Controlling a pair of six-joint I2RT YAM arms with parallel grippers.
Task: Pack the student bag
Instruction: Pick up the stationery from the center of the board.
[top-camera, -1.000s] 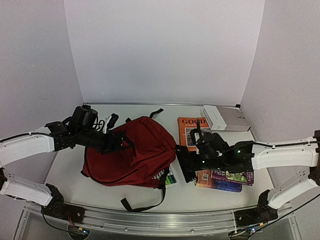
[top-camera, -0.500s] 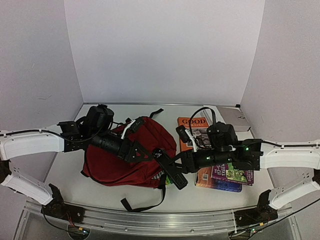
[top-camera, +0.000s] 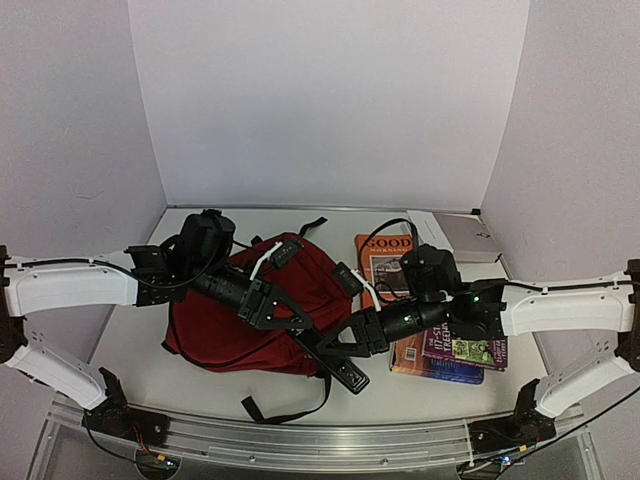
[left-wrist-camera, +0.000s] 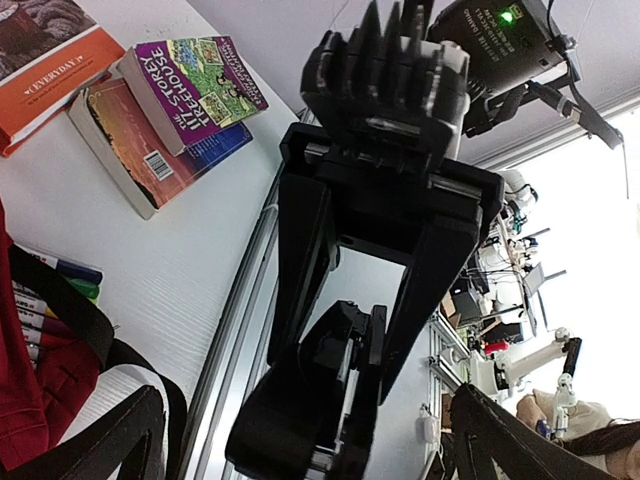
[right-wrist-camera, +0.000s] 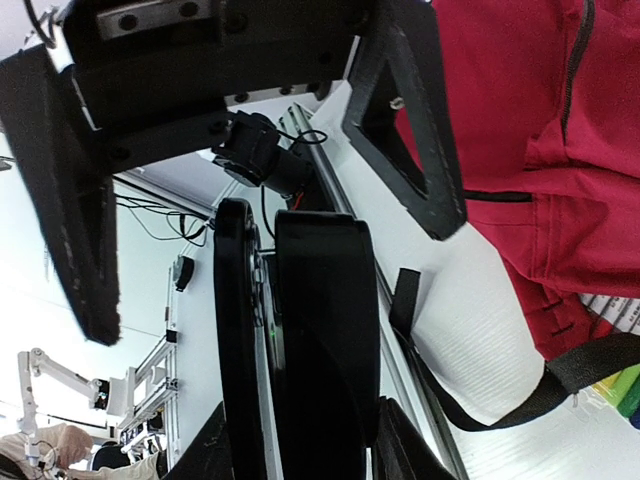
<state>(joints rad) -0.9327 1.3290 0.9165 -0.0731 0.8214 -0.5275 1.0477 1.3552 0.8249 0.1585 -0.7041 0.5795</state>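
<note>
The student bag (top-camera: 225, 325), dark red with black straps, lies left of centre; its fabric also shows in the right wrist view (right-wrist-camera: 520, 120). My right gripper (top-camera: 362, 332) is shut on a flat black case (top-camera: 340, 365) and holds it in the air over the table's front, just right of the bag. In the right wrist view the case (right-wrist-camera: 315, 330) stands on edge between my right gripper's (right-wrist-camera: 300, 425) fingers. My left gripper (top-camera: 295, 322) reaches over the bag, jaws wide open on either side of the case's far end (left-wrist-camera: 300, 430), not touching it.
A stack of two paperbacks (top-camera: 450, 355) lies at the right, with an orange book (top-camera: 385, 255) behind it and a white box (top-camera: 455, 235) at the back right. Coloured markers (left-wrist-camera: 40, 290) lie at the bag's front right corner. A loose black strap (top-camera: 290, 410) trails toward the front rail.
My right gripper has carried the black case left and forward, away from the books. My left arm has swung from the bag's back across it to meet the case.
</note>
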